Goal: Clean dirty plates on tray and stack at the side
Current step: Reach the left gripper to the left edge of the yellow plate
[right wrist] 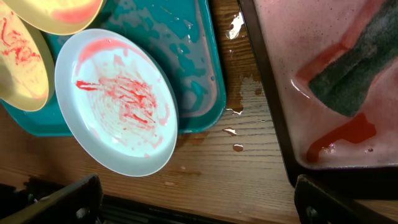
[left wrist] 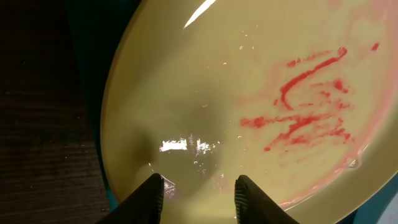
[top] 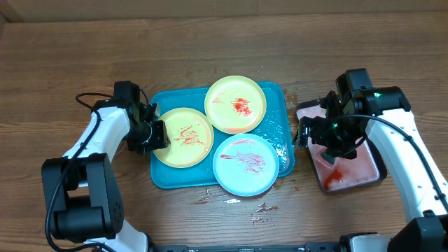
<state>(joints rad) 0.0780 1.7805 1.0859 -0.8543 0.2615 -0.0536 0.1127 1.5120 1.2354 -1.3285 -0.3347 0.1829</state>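
We see all three plates lying on the teal tray at mid-frame: two yellow-green ones and a light blue plate at the lower right. They look like light, stiff, glossy plastic, slick with sauce and water, so we would pinch the thin raised rim. The left gripper sits at the left yellow-green plate, its fingers partly apart; we cannot tell if it has a hold. The right gripper gapes wide and empty by the black-rimmed tray

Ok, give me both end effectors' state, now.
Left end effector: fingers apart at the left yellow-green plate rim; grip cannot be told.
Right end effector: open, holding nothing.
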